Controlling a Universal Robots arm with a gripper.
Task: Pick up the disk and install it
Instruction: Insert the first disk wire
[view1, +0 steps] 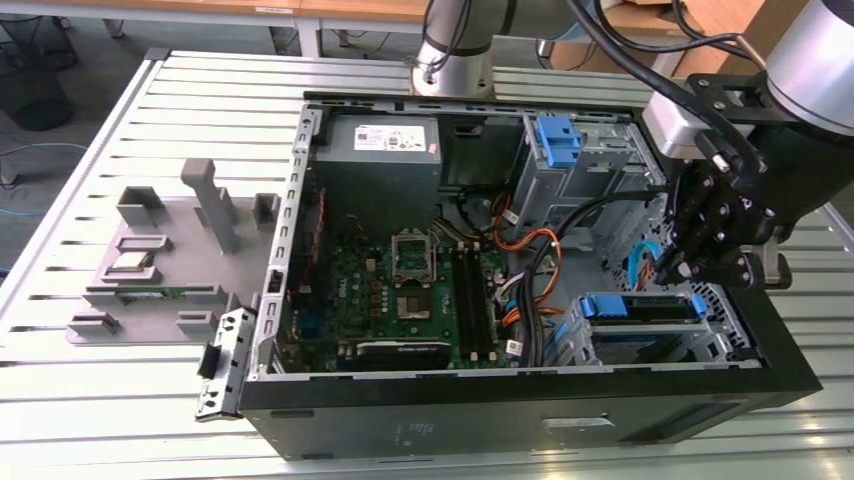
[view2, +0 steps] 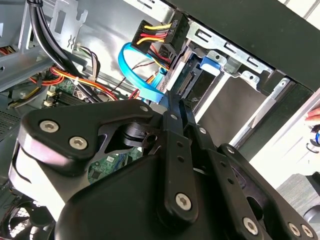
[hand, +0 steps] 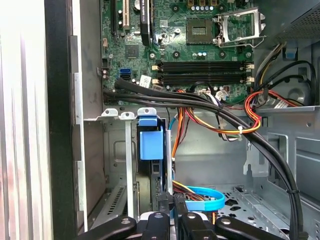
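Observation:
The disk (view1: 641, 307), in its blue carrier bracket, sits inside the drive bay at the front corner of the open computer case (view1: 534, 390), at the exterior view's lower right. Its blue bracket (hand: 150, 145) shows between metal bay rails in the first wrist view, and its connector end (view2: 189, 82) in the second wrist view. My gripper (view1: 671, 272) hangs just above that bay. Its fingers are shut on something thin, probably the blue cable, the tips (view2: 172, 97) close beside the disk's connector end. Whether they touch it I cannot tell.
The case holds a grey power supply (view1: 378, 150), a green motherboard (view1: 400, 290), a second blue bracket in the upper cage (view1: 558, 140), thick black cables (hand: 200, 105) and a blue ribbon cable (view2: 137, 70) near the gripper. A grey fixture (view1: 147, 250) stands on the slotted table.

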